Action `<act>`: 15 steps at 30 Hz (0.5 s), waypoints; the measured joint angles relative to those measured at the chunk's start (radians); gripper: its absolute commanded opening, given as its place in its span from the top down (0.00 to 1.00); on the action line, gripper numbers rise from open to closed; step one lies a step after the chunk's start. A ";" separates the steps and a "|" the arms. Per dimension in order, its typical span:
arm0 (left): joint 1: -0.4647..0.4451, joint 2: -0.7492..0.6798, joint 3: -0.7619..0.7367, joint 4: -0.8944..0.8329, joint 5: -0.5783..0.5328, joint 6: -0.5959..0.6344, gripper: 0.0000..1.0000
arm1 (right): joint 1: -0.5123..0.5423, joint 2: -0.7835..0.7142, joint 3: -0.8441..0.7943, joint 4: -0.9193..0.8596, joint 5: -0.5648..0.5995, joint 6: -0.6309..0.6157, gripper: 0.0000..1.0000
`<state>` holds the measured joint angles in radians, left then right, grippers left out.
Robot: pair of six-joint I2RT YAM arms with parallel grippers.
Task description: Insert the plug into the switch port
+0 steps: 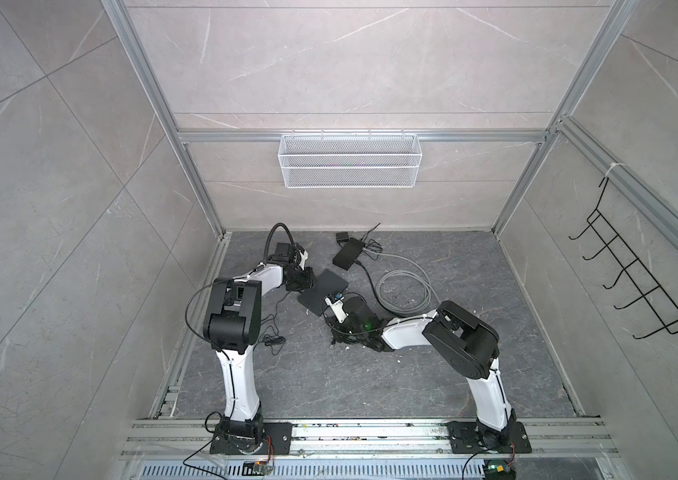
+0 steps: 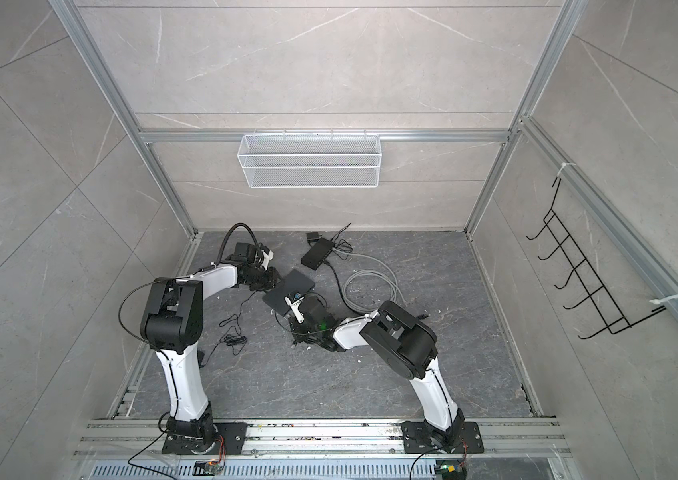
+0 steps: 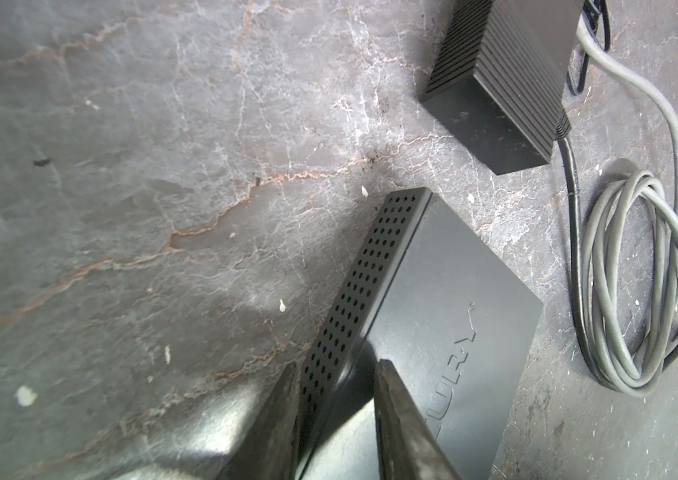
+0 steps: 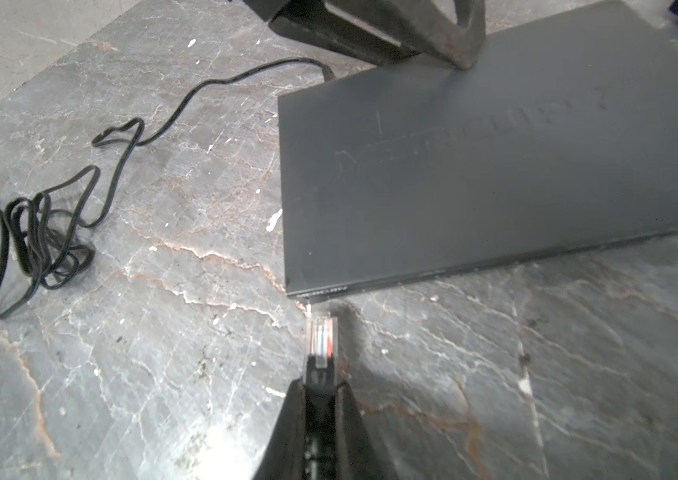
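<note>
The switch is a flat black box lying on the dark stone floor. My left gripper is part open astride its far edge, one finger against the perforated side and one on the lid. That gripper's fingers also show at the switch's back in the right wrist view. My right gripper is shut on the plug, a clear connector with coloured wires on a black boot. The plug's tip sits just short of the switch's front edge, near a corner. The port openings are hidden.
A second, ribbed black box lies behind the switch, with a coiled grey cable to its right. A thin black cord is tangled left of the switch. A white mesh basket hangs on the back wall.
</note>
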<state>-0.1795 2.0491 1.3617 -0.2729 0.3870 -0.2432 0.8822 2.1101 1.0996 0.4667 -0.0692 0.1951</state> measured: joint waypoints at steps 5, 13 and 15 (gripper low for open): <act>0.000 0.000 0.000 -0.001 0.000 -0.008 0.68 | -0.001 0.012 0.033 -0.027 -0.006 0.012 0.97; 0.000 -0.009 -0.016 0.012 -0.004 -0.007 0.69 | -0.009 0.032 0.074 -0.056 -0.011 0.053 0.97; 0.000 -0.014 -0.024 0.016 -0.007 -0.007 0.69 | -0.013 0.033 0.080 -0.068 -0.020 0.060 0.97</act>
<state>-0.1795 2.0350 1.3380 -0.2569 0.3798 -0.2501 0.8696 2.1429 1.1797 0.3988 -0.0891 0.2550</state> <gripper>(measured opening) 0.309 0.114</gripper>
